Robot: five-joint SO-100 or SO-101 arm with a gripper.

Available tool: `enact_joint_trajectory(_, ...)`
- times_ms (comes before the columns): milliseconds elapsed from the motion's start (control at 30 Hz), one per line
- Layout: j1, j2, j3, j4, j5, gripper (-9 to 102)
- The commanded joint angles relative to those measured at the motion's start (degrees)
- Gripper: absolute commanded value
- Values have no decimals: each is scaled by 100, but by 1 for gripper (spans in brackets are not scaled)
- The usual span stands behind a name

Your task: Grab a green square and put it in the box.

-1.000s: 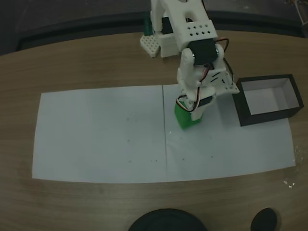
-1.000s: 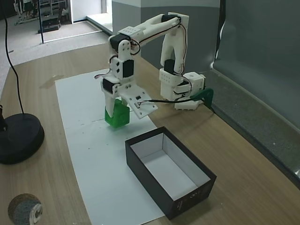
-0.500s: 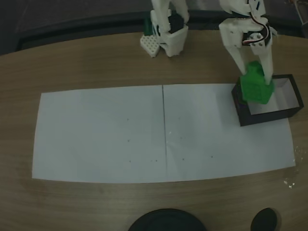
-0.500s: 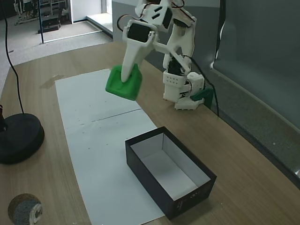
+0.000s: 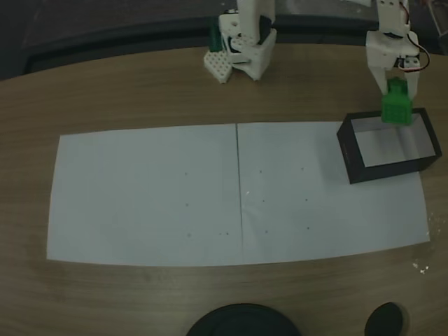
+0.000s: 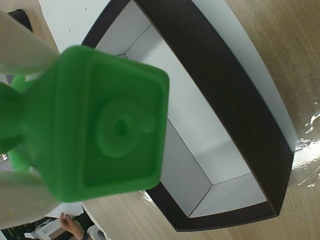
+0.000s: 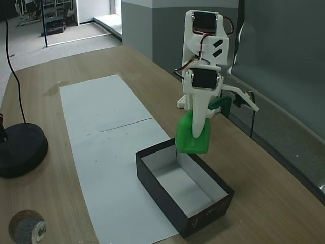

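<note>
My white gripper (image 7: 195,138) is shut on the green square (image 7: 192,137), a bright green cube, and holds it in the air just above the far end of the box (image 7: 203,217). From above, the green square (image 5: 397,108) hangs over the back wall of the box (image 5: 353,166), with the gripper (image 5: 395,94) around its top. In the wrist view the green square (image 6: 100,125) fills the left half, white fingers (image 6: 22,50) on either side of it, and the box (image 6: 235,95) with black walls and white floor lies open below.
White paper (image 5: 140,196) covers the middle of the wooden table. The arm's white base (image 5: 241,52) stands at the back edge. A round black stand (image 7: 18,150) and a small round object (image 7: 25,227) sit at the table's near edge.
The arm has carried the green square from the paper's middle, up through the air, over to the box. It now hangs higher, just above the box's far end.
</note>
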Motion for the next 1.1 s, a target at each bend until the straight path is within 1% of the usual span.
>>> enact_joint_trajectory(0, 0, -123, -334, -387, 9, 1)
enact_joint_trajectory(167, 53, -422, -334, -650, 9, 1)
enact_joint_trajectory(367, 44, -650, -360, -686, 62, 2)
enact_joint_trajectory(400, 44, -642, -360, -668, 114, 4)
enact_joint_trajectory(433, 44, -633, -360, -624, 255, 7)
enact_joint_trajectory(500, 62, -624, -343, -545, 413, 20)
enact_joint_trajectory(600, 97, -624, -404, -369, 255, 38)
enact_joint_trajectory(633, 105, -615, -413, -316, 202, 41)
enact_joint_trajectory(667, 123, -562, -413, -255, 202, 41)
enact_joint_trajectory(733, 158, -272, -413, -70, 220, 37)
enact_joint_trajectory(800, 316, 246, -413, 70, 220, 29)
enact_joint_trajectory(867, 606, 976, -413, 176, 220, 20)
enact_joint_trajectory(1000, 1477, 2830, -360, 554, 193, 0)
enact_joint_trajectory(1067, 1916, 3867, -281, 896, 229, 1)
